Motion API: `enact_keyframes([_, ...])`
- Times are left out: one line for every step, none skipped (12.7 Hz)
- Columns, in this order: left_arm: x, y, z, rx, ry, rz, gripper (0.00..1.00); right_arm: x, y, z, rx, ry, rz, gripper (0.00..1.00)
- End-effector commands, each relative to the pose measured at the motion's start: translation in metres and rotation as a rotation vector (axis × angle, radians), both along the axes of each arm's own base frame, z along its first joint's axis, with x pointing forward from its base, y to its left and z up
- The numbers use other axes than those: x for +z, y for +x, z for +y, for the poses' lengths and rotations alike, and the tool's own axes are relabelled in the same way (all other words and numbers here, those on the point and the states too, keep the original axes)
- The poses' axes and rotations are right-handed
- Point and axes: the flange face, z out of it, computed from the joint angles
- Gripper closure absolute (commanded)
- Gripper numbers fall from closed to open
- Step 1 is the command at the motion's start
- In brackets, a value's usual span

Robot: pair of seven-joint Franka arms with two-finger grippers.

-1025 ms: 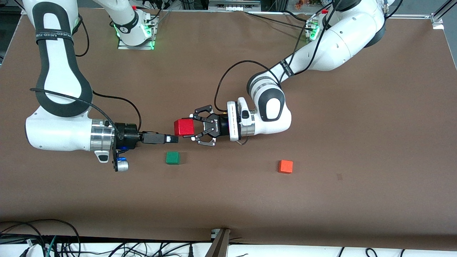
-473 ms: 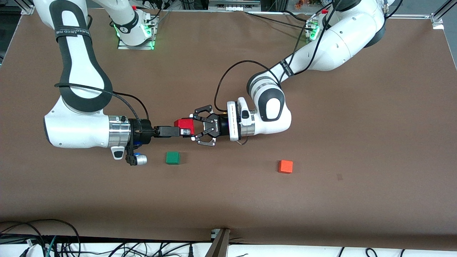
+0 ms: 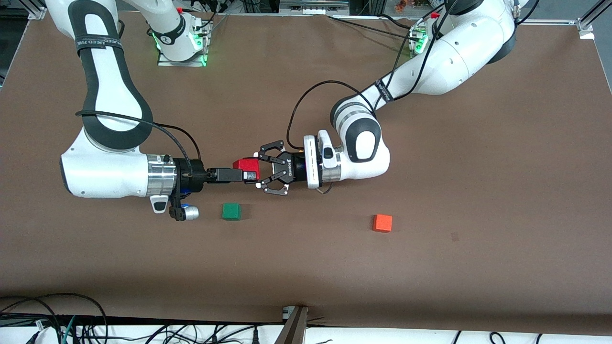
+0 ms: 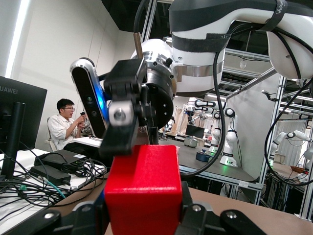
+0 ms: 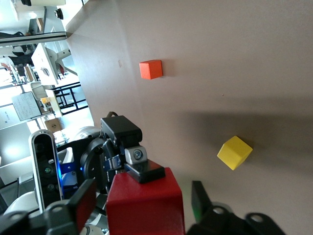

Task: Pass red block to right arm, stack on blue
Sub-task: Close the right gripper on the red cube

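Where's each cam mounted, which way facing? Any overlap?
Front view: high across the brown table, facing the robots; shows right arm, left arm, left gripper and right gripper meeting at the small red cube.
Left wrist view: on the left wrist, looking along its jaws, clamped on the red cube, toward the right gripper.
Right wrist view: on the right wrist, past its own gripper toward the left gripper, table, small orange cube, yellow cube.
Shared: all show the red cube; front and right wrist share the orange cube.
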Motion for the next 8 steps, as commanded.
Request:
enact_keyframes([0.0054, -0.0044, -0.0036, 0.008, 0.005, 0.009, 1.00, 0.0030, -0.0016, 0.0043, 0.027, -0.010, -0.004, 1.00])
enact_keyframes([0.0054, -0.0044, -0.0036, 0.008, 0.005, 0.009, 1.00, 0.0036, -0.0032, 0.0041, 0.039, -0.007, 0.001, 1.00])
enact_keyframes([0.0054, -0.0044, -0.0036, 0.008, 0.005, 0.009, 1.00, 0.0036, -0.0039, 0.0046, 0.045, -0.004, 0.004, 1.00])
enact_keyframes([0.0054, -0.0044, -0.0036, 0.008, 0.005, 0.009, 1.00, 0.0036, -0.0035, 0.0035, 0.042, -0.004, 0.005, 1.00])
enact_keyframes([0.0054, -0.0044, -0.0036, 0.008, 0.005, 0.009, 1.00, 0.0042, -0.0030, 0.0028, 0.041, -0.005, 0.004, 1.00])
enact_keyframes([0.0044, -0.0044, -0.0036, 0.009, 0.004, 0.011, 1.00, 0.0050, -0.0028, 0.0029, 0.039, -0.005, 0.005, 1.00])
enact_keyframes([0.0032, -0.0031, -0.0014, 0.017, 0.001, 0.014, 1.00, 0.0056, -0.0027, 0.0029, 0.039, -0.006, 0.004, 1.00])
enact_keyframes([0.0042, 0.0028, 0.0061, 0.031, -0.001, 0.015, 0.87, 0.0070, -0.0020, 0.0022, 0.037, -0.007, 0.002, 1.00])
